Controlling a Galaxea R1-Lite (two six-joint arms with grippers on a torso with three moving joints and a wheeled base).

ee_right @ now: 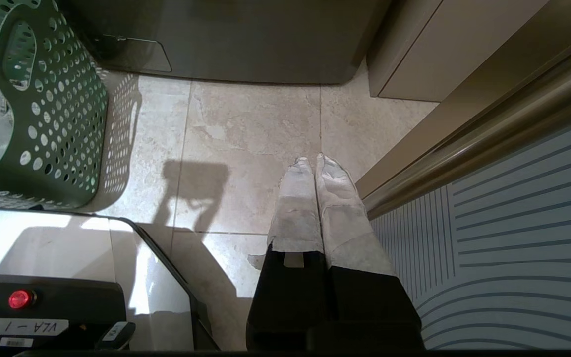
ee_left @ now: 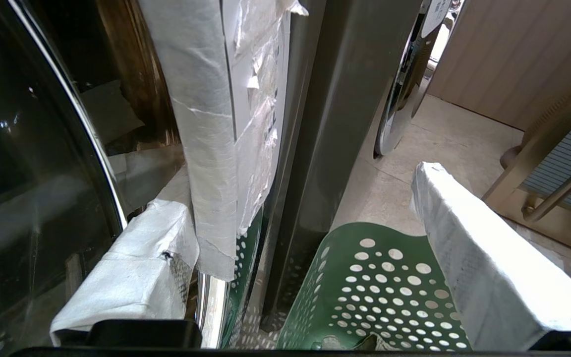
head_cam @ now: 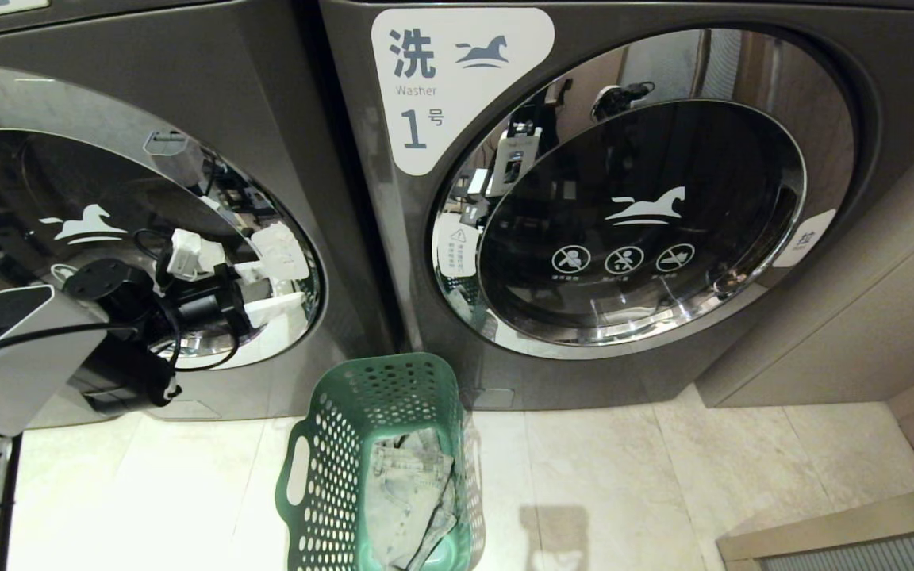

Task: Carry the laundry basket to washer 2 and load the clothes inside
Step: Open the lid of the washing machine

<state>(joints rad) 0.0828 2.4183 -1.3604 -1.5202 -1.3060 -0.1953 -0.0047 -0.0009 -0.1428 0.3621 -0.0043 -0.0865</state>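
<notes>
While the left gripper (ee_left: 310, 208) gapes, the clothes (head_cam: 409, 500) lie in the laundry basket (head_cam: 322, 468).

We saw a pale tiled floor (head_cam: 624, 476) across the lower frame. The laundry basket (head_cam: 330, 460) stood on it at bottom centre, and two grey washers (head_cam: 330, 238) rested on it along the upper half.

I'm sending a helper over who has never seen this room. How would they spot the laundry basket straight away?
Find the two dark grey front-load washers side by side, the right one labelled washer 1. On the pale tiled floor before the gap between them stands the laundry basket: green perforated plastic with slot handles, holding faded denim clothes, the only coloured thing there.
</notes>
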